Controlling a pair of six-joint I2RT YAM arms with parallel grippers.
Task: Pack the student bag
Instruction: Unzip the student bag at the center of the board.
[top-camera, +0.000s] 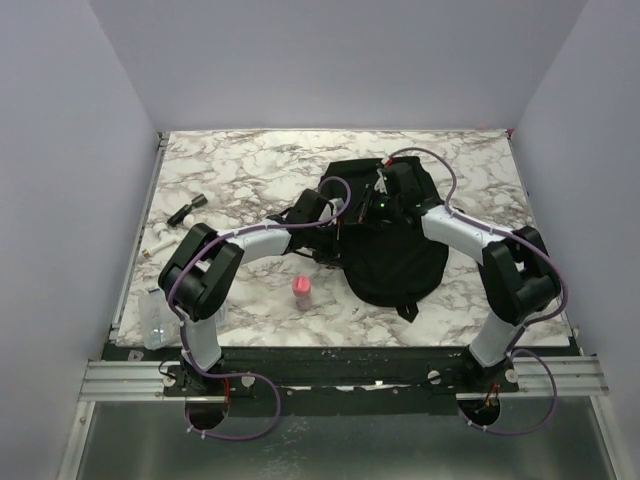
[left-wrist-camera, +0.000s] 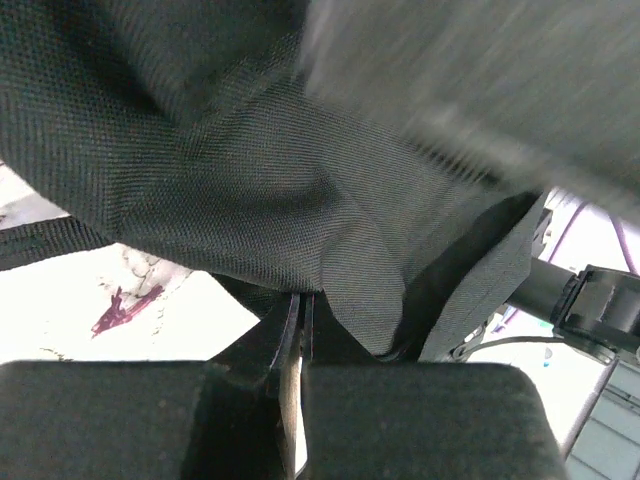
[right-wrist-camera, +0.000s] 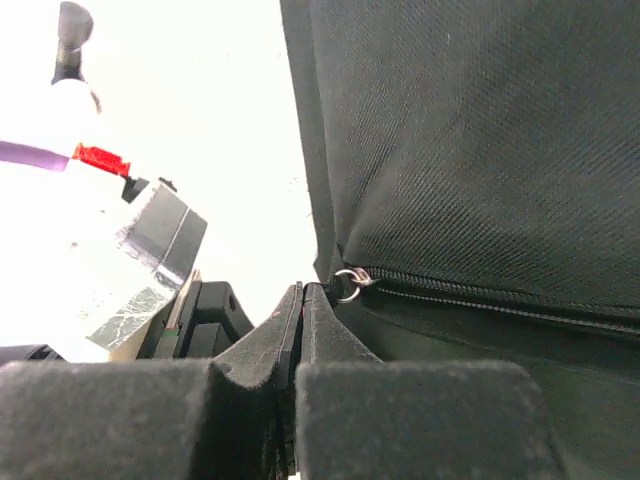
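The student bag is a black fabric backpack lying on the marble table, right of centre. My left gripper is at the middle of the bag's left edge. In the left wrist view it is shut, with a fold of the bag's fabric at its tips. My right gripper is at the zip across the bag's middle, near its left end. In the right wrist view it is shut right at the metal ring of the zip, beside the closed zip line. The pull tab itself is hidden.
A small pink bottle stands in front of the bag's left side. At the table's left edge lie a small black item, a white item and a clear plastic box. White walls enclose three sides.
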